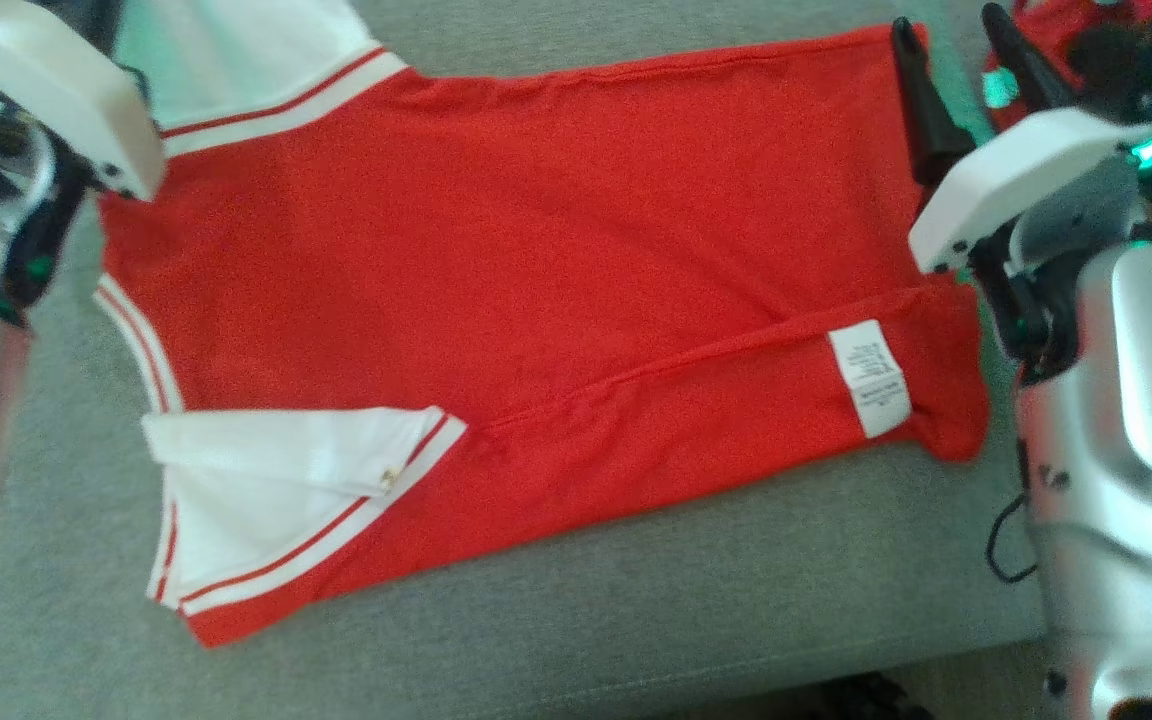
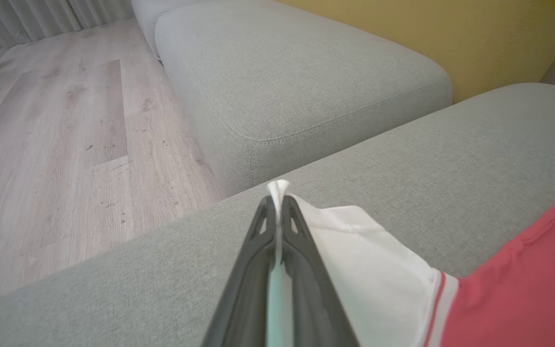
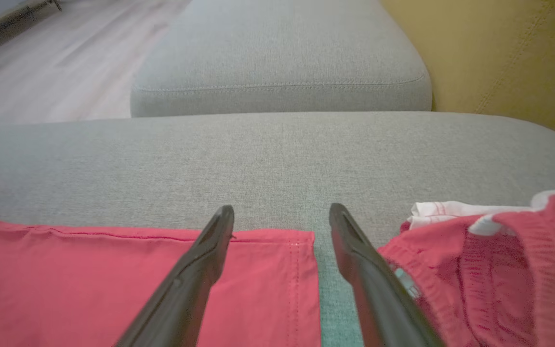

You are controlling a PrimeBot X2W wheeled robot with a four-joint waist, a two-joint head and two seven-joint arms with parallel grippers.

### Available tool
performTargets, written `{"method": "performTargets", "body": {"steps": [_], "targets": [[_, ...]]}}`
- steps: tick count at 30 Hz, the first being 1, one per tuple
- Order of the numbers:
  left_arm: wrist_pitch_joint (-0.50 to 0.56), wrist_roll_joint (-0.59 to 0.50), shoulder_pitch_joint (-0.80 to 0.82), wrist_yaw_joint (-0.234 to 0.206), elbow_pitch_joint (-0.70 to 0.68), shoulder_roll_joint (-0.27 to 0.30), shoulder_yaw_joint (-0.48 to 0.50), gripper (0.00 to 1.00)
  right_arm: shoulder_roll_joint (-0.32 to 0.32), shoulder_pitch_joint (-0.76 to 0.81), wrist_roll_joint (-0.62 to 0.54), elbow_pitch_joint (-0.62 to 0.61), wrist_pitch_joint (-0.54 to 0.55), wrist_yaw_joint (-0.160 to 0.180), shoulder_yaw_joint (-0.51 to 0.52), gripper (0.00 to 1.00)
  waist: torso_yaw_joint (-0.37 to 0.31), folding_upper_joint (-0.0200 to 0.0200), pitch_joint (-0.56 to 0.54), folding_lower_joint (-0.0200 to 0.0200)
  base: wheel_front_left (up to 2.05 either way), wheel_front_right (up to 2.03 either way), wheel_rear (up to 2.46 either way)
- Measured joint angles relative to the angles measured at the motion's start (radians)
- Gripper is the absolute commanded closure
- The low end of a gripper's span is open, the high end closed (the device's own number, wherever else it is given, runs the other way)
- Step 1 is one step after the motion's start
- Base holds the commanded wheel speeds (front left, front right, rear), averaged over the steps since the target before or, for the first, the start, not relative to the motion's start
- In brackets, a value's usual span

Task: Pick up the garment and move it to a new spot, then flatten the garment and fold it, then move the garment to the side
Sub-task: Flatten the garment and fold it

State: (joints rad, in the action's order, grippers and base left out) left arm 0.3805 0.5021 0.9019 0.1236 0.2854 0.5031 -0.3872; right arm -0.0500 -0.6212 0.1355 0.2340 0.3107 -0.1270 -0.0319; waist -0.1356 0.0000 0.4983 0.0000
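The left arm reaches in at 10 o'clock of the head view, its left pincer [image 2: 277, 202] pressed together on the edge of the white sleeve [image 2: 369, 250]. The right arm rises at 3 o'clock, the right pincer [image 3: 281, 212] spread, fingers pointing to 12 over the hem corner. The shirt [image 1: 536, 250] lies flat on the grey cushion [image 1: 636, 600], long axis 9 to 3, sleeves at 9 and hem at 3, with a white tag [image 1: 869, 378] near the hem, its print too small to read.
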Motion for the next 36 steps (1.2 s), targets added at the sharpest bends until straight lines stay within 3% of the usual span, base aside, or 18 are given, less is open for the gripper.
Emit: {"method": "performTargets", "body": {"steps": [7, 14, 15, 16, 21, 29, 36], "targets": [[-0.041, 0.01, -0.033, 0.001, -0.076, -0.043, -0.056, 1.0, -0.03, -0.092, -0.081, 0.148, 0.082, 0.0, 0.05, 0.0, 0.073, 0.0, -0.006, 0.0, 0.0, 0.0, 0.0], [-0.056, 0.017, -0.033, 0.001, -0.099, -0.054, -0.079, 1.0, -0.034, -0.139, -0.102, 0.275, 0.129, 0.0, 0.073, 0.03, 0.101, 0.0, -0.004, 0.0001, 0.0, 0.0, 0.0], [-0.057, 0.017, -0.033, 0.001, -0.099, -0.054, -0.082, 1.0, -0.034, -0.144, -0.102, 0.287, 0.13, 0.0, 0.073, 0.17, 0.102, 0.0, -0.005, 0.0, 0.0, 0.0, 0.0], [-0.058, 0.017, -0.033, 0.001, -0.099, -0.055, -0.085, 1.0, -0.034, -0.149, -0.102, 0.295, 0.131, 0.0, 0.074, 0.43, 0.103, 0.0, -0.006, 0.0, 0.0, 0.0, 0.0], [-0.071, 0.028, -0.043, 0.001, -0.091, -0.056, -0.092, 1.0, -0.034, -0.164, -0.086, 0.335, 0.137, 0.0, 0.076, 1.0, 0.102, 0.0, -0.019, 0.0, 0.0, 0.0, 0.0], [-0.131, 0.044, -0.096, -0.003, -0.062, -0.051, -0.067, 1.0, -0.035, -0.167, -0.083, 0.366, 0.021, 0.0, 0.085, 1.0, 0.099, 0.0, -0.053, 0.0, 0.0, 0.0, 0.0], [-0.228, 0.055, -0.223, -0.033, -0.089, -0.053, -0.062, 1.0, -0.036, -0.14, -0.065, 0.377, -0.06, 0.0, 0.06, 1.0, 0.098, 0.0, -0.112, 0.0, 0.0, 0.0, 0.0]]}}
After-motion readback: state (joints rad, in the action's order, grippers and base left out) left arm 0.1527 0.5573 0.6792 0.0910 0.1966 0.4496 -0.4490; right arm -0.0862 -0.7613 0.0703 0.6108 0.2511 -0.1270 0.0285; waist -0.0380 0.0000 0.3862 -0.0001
